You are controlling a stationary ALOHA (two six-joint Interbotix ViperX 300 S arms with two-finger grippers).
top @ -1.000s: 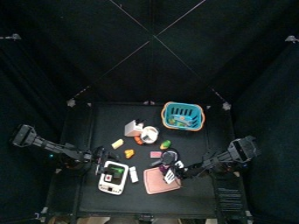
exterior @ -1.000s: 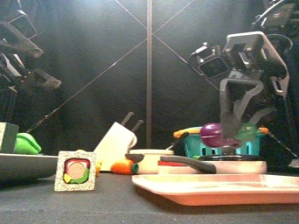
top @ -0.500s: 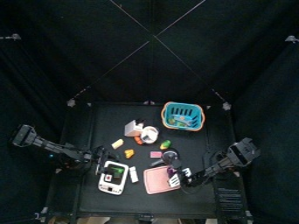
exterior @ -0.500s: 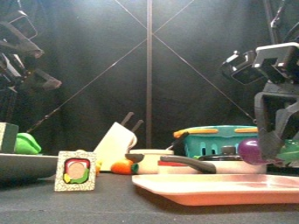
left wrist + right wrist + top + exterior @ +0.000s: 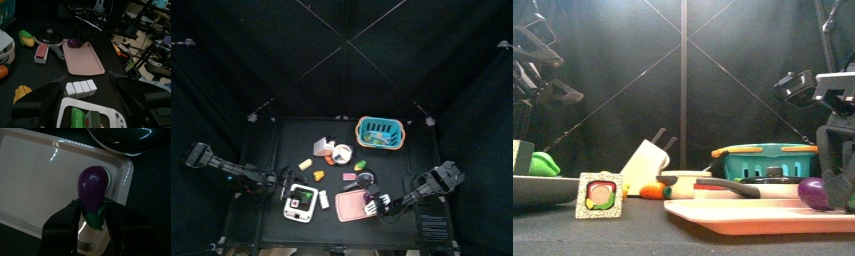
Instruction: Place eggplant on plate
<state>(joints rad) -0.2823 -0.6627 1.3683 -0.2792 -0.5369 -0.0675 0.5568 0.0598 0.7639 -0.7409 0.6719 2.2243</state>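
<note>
On the plate's corner, the eggplant is resting in my right gripper, jaws clasping its green stem end. It is looking smooth, light and slippery, so gripping near the stem seems safest. My left gripper, jaws parted around nothing, is idling above the white-and-black device.

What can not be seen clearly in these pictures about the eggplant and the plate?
- Eggplant: in the right wrist view the right hand is around its stem end, so release is unclear.
- Eggplant and plate: in the front view, contact is hidden by the plate's rim.
- Top view: both are too small.
</note>
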